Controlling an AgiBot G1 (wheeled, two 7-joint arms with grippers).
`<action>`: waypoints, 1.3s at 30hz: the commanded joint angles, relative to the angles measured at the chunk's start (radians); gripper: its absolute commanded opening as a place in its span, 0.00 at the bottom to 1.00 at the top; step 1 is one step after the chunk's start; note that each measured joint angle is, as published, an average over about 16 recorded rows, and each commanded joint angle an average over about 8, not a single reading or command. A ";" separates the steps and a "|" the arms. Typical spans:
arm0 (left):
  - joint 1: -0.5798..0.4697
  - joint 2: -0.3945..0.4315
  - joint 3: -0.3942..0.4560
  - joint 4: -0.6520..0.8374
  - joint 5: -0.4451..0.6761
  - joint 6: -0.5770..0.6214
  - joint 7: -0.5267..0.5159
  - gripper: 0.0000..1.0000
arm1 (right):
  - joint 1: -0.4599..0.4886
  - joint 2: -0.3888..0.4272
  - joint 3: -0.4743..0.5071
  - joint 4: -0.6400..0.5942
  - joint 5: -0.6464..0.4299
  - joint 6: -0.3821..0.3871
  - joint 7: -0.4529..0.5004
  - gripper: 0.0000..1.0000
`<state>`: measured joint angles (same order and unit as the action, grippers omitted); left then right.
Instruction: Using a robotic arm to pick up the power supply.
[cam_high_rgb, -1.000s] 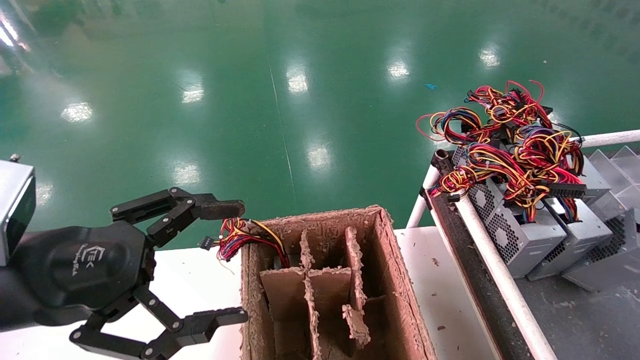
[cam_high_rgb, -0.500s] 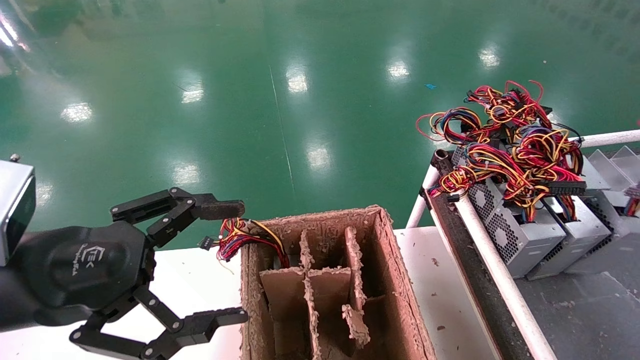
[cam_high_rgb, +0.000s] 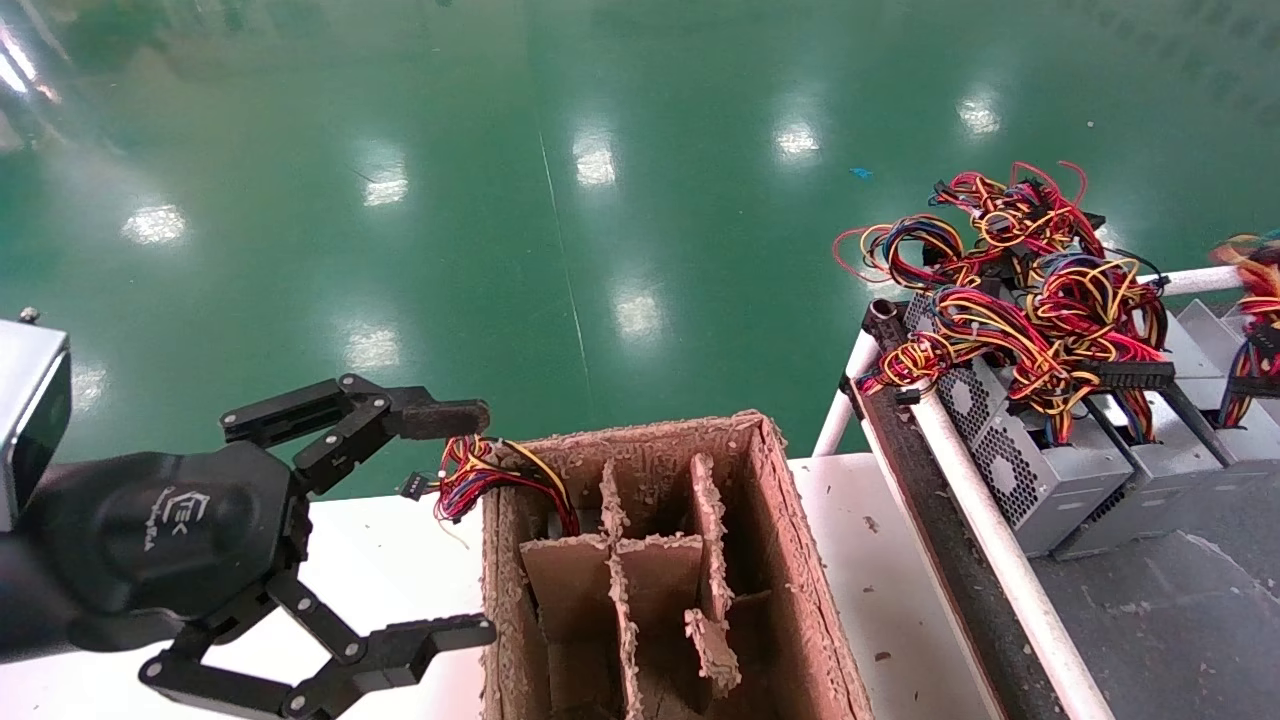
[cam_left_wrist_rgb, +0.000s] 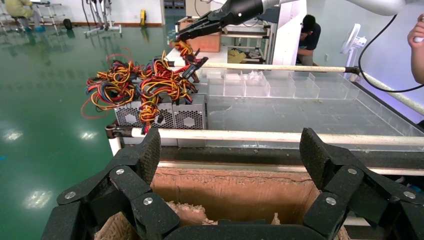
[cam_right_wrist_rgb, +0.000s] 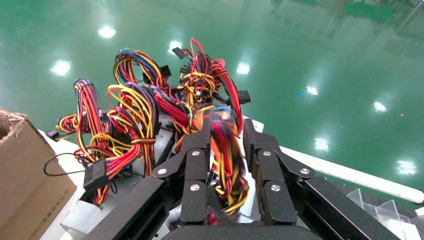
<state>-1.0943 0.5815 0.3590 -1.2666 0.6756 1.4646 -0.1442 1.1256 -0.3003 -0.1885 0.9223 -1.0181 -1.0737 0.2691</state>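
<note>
Two grey power supplies (cam_high_rgb: 1040, 480) stand side by side at the near-left corner of the rack, under a heap of red, yellow and black wires (cam_high_rgb: 1040, 300). A third power supply (cam_high_rgb: 1240, 435) sits at the picture's right edge, its wire bundle (cam_high_rgb: 1255, 320) pulled upward. My right gripper (cam_right_wrist_rgb: 226, 131) is opening to let go of that bundle (cam_right_wrist_rgb: 222, 165). The left wrist view shows the right gripper (cam_left_wrist_rgb: 182, 36) above the rack with wires hanging from it. My left gripper (cam_high_rgb: 488, 522) stands open beside the cardboard box, fingers (cam_left_wrist_rgb: 147, 152) wide apart and empty.
A worn cardboard box (cam_high_rgb: 790, 540) with dividers stands on the white table (cam_high_rgb: 890, 590). A wire bundle (cam_high_rgb: 480, 475) hangs out of its far left corner. A white pipe rail (cam_high_rgb: 980, 520) edges the rack. Clear plastic dividers (cam_left_wrist_rgb: 280, 85) line its far side. Green floor lies beyond.
The third power supply has moved toward the right edge of the head view, and its wire bundle has risen into sight there. The left arm has stayed still.
</note>
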 joint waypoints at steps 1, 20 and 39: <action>0.000 0.000 0.000 0.000 0.000 0.000 0.000 1.00 | 0.015 -0.001 -0.003 -0.009 -0.004 -0.011 0.003 1.00; 0.000 0.000 0.000 0.001 0.000 0.000 0.000 1.00 | 0.037 -0.067 -0.011 0.044 0.045 -0.074 -0.016 1.00; 0.000 0.000 0.000 0.001 0.000 0.000 0.000 1.00 | 0.004 -0.159 -0.041 0.164 0.136 -0.205 -0.040 1.00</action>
<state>-1.0943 0.5814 0.3594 -1.2660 0.6753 1.4644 -0.1439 1.1295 -0.4589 -0.2294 1.0859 -0.8822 -1.2789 0.2287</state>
